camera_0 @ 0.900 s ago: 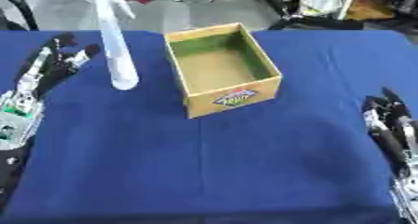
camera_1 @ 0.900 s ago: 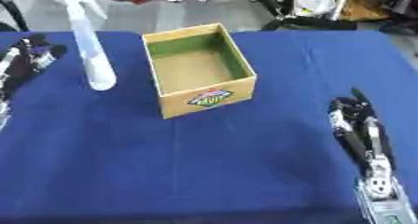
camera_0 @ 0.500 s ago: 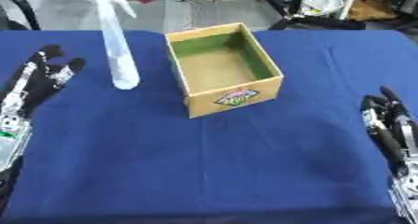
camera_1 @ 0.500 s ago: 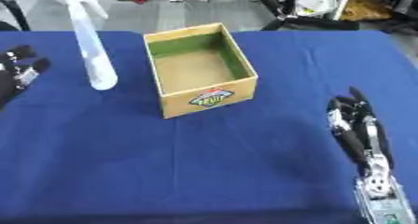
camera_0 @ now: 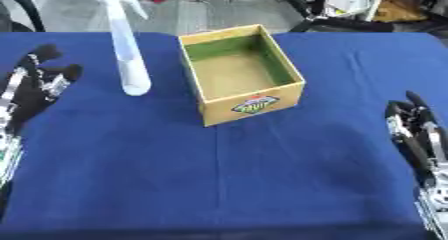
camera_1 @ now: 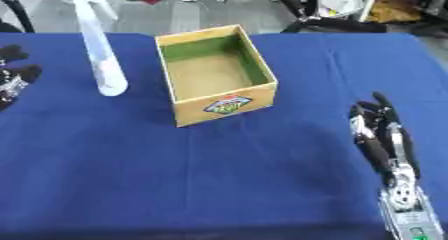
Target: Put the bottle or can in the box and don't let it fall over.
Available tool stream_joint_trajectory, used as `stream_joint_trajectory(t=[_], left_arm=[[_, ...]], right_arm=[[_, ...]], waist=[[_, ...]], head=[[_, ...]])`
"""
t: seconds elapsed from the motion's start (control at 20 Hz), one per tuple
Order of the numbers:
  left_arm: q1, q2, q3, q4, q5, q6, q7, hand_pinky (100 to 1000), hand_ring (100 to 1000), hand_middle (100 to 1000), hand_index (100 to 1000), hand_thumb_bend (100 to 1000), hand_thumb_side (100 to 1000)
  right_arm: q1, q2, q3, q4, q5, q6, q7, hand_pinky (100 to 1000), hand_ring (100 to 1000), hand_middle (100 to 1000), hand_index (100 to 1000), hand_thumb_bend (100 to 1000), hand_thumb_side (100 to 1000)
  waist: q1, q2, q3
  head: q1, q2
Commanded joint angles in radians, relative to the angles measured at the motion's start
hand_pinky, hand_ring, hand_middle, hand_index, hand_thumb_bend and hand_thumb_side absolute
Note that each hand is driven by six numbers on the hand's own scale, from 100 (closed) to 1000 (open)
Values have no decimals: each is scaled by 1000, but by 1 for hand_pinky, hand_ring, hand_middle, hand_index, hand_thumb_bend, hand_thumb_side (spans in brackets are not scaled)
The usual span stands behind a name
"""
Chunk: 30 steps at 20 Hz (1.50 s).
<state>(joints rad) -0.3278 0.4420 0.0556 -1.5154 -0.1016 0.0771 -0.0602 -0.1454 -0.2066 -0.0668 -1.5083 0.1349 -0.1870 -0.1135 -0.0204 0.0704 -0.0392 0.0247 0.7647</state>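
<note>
White spray bottle (camera_0: 125, 54) upright, beside open box (camera_0: 241, 74)

I see a coloured label (camera_0: 255, 104) on the front of the box (camera_0: 229, 112). Its lettering is too blurred for me to read. Nothing else carries writing.

Matt blue cloth (camera_0: 219, 174) on table; cardboard box (camera_0: 249, 106); translucent white plastic spray bottle (camera_0: 129, 64).

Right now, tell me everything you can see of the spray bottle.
The spray bottle is tall, slim and whitish-translucent, with a trigger nozzle at its top. It stands upright on the blue tablecloth, to the left of the open cardboard box and apart from it. Nothing touches it; the left hand is open further left, clear of it.
</note>
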Motion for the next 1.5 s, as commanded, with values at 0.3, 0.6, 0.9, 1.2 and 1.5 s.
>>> stream_joint_trajectory(t=[0.3, 0.6, 0.9, 1.2, 1.5], left_arm=[[-170, 53, -61, 172, -70, 72, 2, 818, 769, 850, 947, 771, 612], [-301, 37, -79, 334, -119, 63, 36, 818, 770, 850, 943, 756, 586], [-381, 24, -72, 493, -148, 20, 85, 820, 771, 850, 928, 748, 561], [-408, 25, -57, 632, -109, -81, 66, 824, 777, 852, 921, 753, 549], [-414, 23, -51, 706, -84, -156, 63, 824, 779, 853, 897, 711, 505]], right_arm=[[-14, -14, 8, -6, -7, -5, 11, 867, 820, 792, 986, 169, 622], [-17, -13, 17, -5, -11, -7, 21, 866, 821, 792, 985, 169, 623], [-19, -12, 27, -2, -16, -9, 31, 866, 821, 792, 986, 168, 623], [-27, -13, 44, 5, -24, -12, 49, 866, 821, 792, 986, 166, 627], [-34, -13, 51, 12, -31, -15, 57, 866, 821, 792, 986, 165, 628]], waist=[[0, -10, -27], [-1, -8, -52], [-3, -6, -77], [-18, 3, -108], [-28, 12, -124]], head=[[11, 5], [25, 5], [38, 5], [58, 5], [73, 5]])
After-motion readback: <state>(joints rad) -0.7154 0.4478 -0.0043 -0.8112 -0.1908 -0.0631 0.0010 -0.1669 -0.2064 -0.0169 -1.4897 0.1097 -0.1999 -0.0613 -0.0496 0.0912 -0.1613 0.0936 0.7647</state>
